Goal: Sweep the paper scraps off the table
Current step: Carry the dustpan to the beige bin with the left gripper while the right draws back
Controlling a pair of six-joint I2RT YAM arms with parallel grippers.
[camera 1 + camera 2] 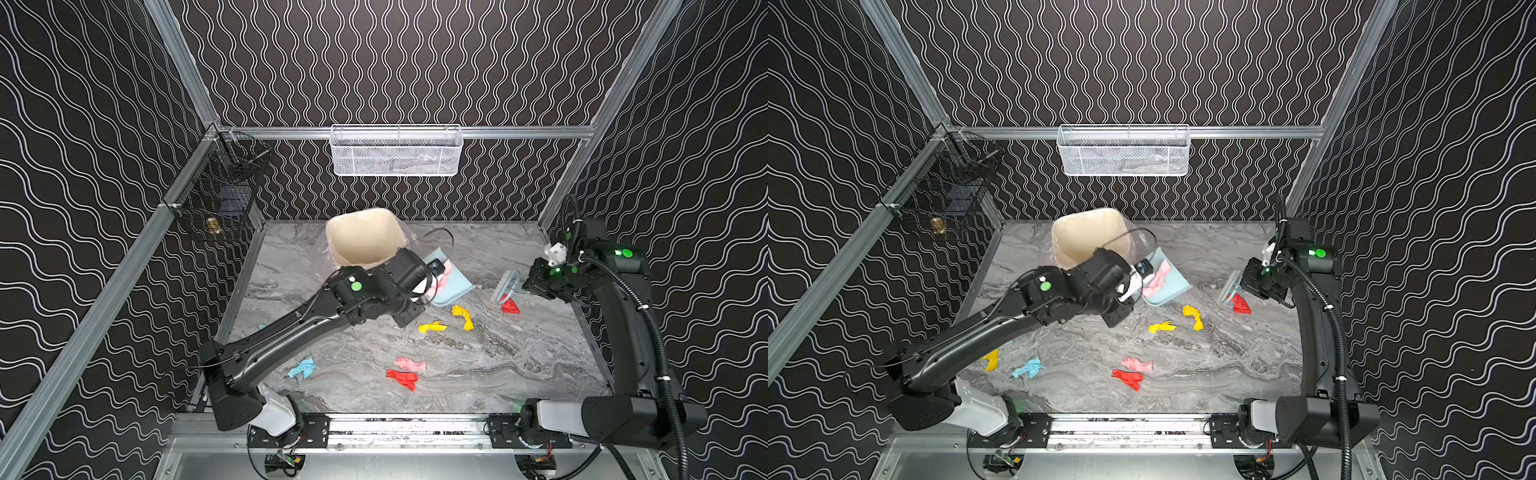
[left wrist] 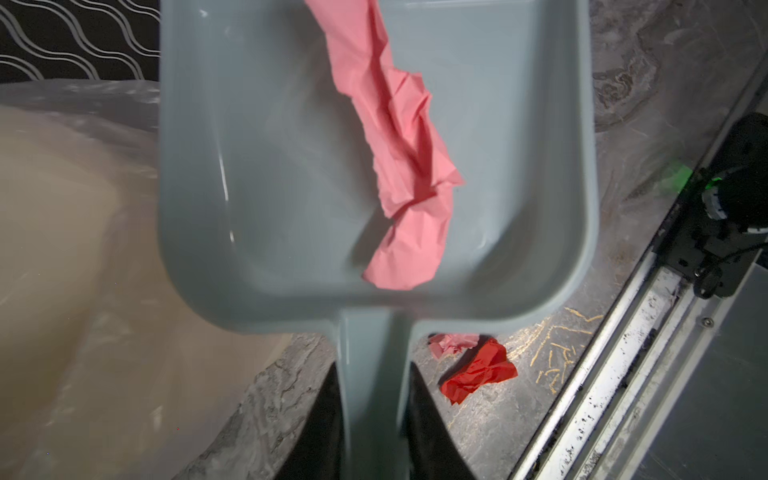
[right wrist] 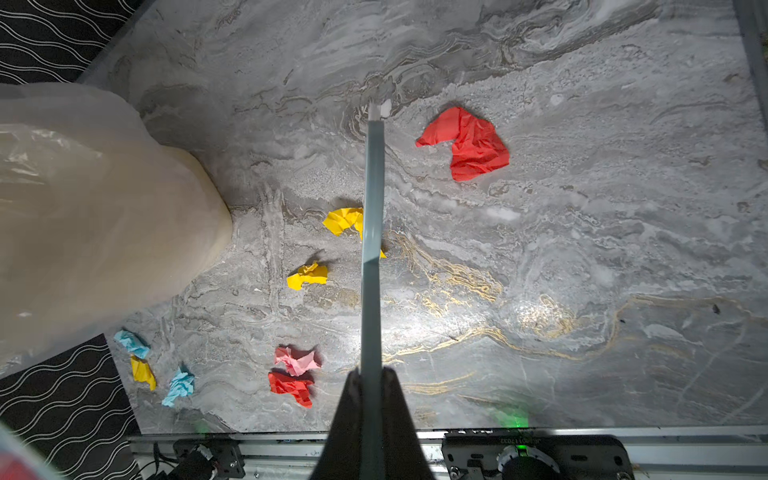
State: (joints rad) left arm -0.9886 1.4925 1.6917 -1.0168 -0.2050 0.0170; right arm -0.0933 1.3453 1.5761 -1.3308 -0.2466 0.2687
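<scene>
Our left hand [image 2: 372, 370] grips the dustpan [image 2: 249, 166] holding a pink scrap [image 2: 399, 145]; next we should tip it into the bin [image 1: 361, 237]; right hand [image 3: 371, 374] clamps the brush [image 3: 372, 187].

No legible text anywhere.

Dustpan [image 2: 249, 166] lip cut off; white basket [image 1: 397, 160] contents indistinct.

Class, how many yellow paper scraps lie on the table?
3: one yellow scrap and another near the dustpan, a third beside the left arm. That arm could hide others.
</scene>
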